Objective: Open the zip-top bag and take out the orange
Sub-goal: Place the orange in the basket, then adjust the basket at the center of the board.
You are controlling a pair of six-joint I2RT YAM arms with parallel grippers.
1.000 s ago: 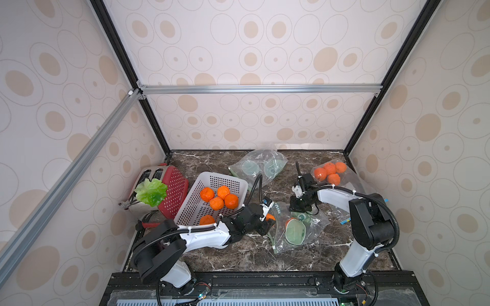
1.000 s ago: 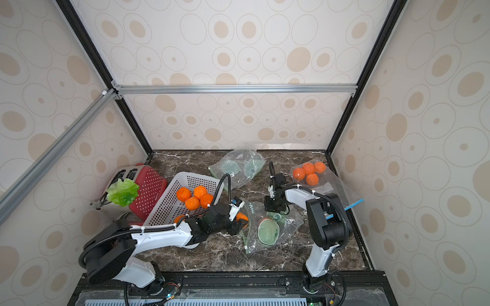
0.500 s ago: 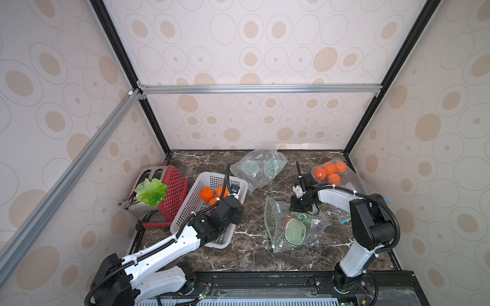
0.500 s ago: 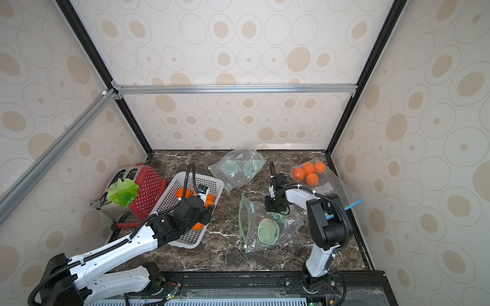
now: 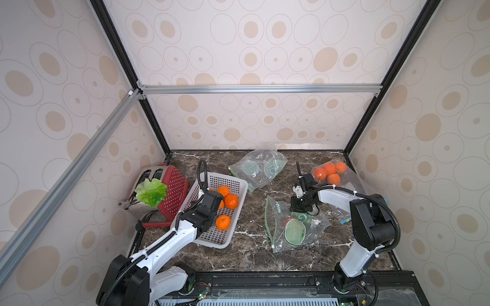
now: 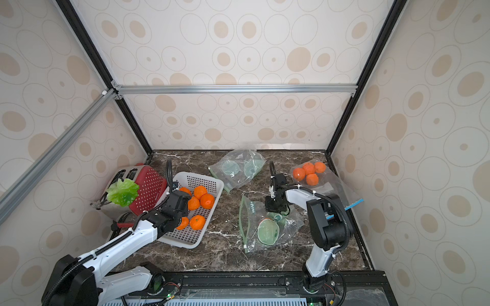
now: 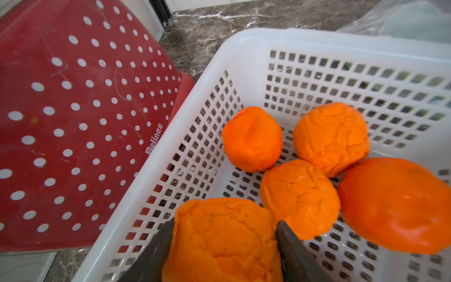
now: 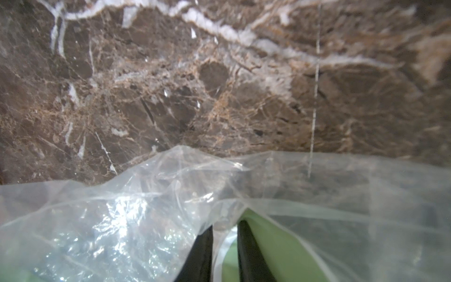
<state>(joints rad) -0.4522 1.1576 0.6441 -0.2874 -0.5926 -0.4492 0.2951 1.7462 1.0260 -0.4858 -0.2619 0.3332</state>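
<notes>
One orange [image 7: 220, 244] carried from bag [image 5: 294, 230] to basket [image 7: 246, 46]

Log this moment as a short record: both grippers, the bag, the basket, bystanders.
left gripper: shut on an orange, at the white basket
right gripper: shut on plastic of the zip-top bag
zip-top bag: lying on the marble table, green zip edge toward the basket
basket contents: several loose oranges
aside: red toaster with lettuce; rear bag; bagged oranges
</notes>
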